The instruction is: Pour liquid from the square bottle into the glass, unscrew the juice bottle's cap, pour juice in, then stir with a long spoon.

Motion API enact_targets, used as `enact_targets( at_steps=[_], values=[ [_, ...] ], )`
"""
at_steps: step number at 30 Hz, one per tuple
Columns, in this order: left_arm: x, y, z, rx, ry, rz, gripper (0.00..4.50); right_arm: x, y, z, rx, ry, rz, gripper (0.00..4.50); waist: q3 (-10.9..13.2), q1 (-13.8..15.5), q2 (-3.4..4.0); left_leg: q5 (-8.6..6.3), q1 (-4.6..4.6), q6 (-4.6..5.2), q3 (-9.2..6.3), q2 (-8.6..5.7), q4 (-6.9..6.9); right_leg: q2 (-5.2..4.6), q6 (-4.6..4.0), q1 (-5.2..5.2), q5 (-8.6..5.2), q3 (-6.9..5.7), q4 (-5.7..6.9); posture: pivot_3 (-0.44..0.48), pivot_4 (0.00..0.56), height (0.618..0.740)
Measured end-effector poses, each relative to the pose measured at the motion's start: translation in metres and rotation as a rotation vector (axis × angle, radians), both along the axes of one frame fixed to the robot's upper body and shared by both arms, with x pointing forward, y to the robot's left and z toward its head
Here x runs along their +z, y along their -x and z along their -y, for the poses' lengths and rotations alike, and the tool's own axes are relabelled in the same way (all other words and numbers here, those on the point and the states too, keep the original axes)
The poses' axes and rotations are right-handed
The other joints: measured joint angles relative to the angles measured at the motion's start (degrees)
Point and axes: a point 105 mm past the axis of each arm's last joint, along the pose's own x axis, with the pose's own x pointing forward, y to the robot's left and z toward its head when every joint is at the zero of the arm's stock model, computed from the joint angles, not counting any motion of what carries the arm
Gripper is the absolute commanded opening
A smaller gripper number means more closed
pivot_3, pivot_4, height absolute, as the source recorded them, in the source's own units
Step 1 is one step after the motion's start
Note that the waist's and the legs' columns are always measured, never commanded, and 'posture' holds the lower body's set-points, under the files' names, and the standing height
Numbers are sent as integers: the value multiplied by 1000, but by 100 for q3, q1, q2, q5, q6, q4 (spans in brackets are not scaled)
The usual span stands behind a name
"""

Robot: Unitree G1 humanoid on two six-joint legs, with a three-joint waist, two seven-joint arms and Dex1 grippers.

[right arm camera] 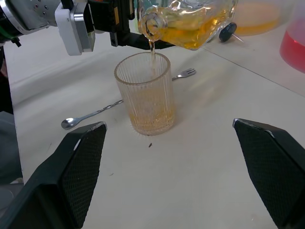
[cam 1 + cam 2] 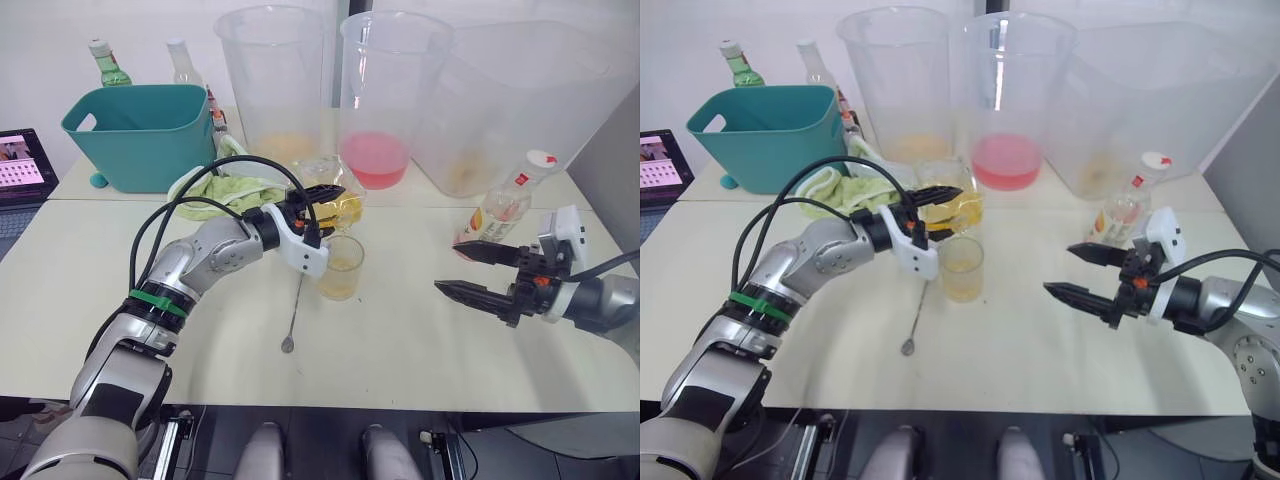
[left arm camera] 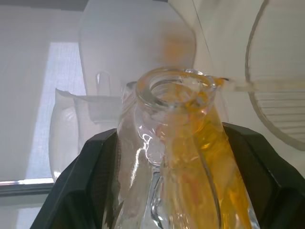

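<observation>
Above the glass [image 1: 145,93], left gripper [image 2: 322,203] clamps the pouring square bottle [image 1: 190,24]; right gripper [image 2: 478,272] gapes empty; juice bottle [image 2: 505,205] still capped, spoon [image 1: 90,116] unused.

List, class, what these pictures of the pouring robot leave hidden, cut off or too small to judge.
1. The juice bottle: its base sits behind the right gripper in the eye views, and its label print is too small.
2. The long spoon: its middle runs behind the glass in the right wrist view.
3. The square bottle: its lower body is cut off by the left wrist view's edge, flanked by the left gripper's fingers.
</observation>
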Motion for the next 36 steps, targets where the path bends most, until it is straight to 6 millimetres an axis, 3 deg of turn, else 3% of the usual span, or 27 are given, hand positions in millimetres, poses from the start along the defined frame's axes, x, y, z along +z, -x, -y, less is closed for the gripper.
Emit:
enact_targets(
  at_steps=[10, 13, 15, 20, 24, 27, 31, 36],
  values=[
    [15, 10, 0, -17, 216, -233, 2786, 1, -5, -4, 37, 9, -7, 4500, 0, 0, 0, 0, 0, 0, -1, 0, 3, 0, 0, 0, 0, 0, 2, 0, 150, 733],
    [22, 6, -7, 32, 366, -342, 2786, 6, -7, -9, 69, 6, 4, 4500, 0, -11, 0, 0, 0, 0, -2, 2, 8, 2, 0, 0, 0, 0, 5, 0, 150, 733],
    [29, -2, -20, 93, 483, -415, 2786, 10, -8, -12, 90, 9, 15, 4500, 0, -47, 0, 1, 4, 1, -3, 4, 7, 4, -1, 0, 0, 0, 13, 0, 150, 733],
    [43, -18, -75, 291, 835, -594, 2786, 16, -11, -15, 131, 3, 18, 4500, 0, -152, 0, 0, 7, 1, -9, 2, 7, 3, -1, -1, 0, -2, 27, 0, 150, 733],
    [35, -23, -110, 424, 1042, -733, 2786, 23, -12, -21, 174, 5, 29, 4500, 0, -163, 0, 0, 6, 1, -14, 1, 8, 3, -1, -1, 0, -5, 27, 0, 150, 733],
    [18, -23, -132, 569, 1153, -805, 2786, 26, -14, -23, 198, 2, 25, 4500, 0, -143, -2, 1, 3, 0, -16, -1, 13, 1, -1, 0, 1, -7, 26, 0, 150, 733],
    [8, -17, -151, 708, 1272, -830, 2786, 24, -17, -25, 216, 3, 9, 4500, 0, -131, -3, 1, 3, 0, -21, -1, 12, 1, -1, 0, 1, -10, 27, 0, 150, 733],
    [-2, -12, -157, 766, 1333, -845, 2786, 25, -20, -28, 232, 9, 6, 4500, -1, -118, -5, 2, 3, -2, -21, 0, 13, 2, -2, 0, 1, -11, 27, 0, 150, 733]
  ],
)
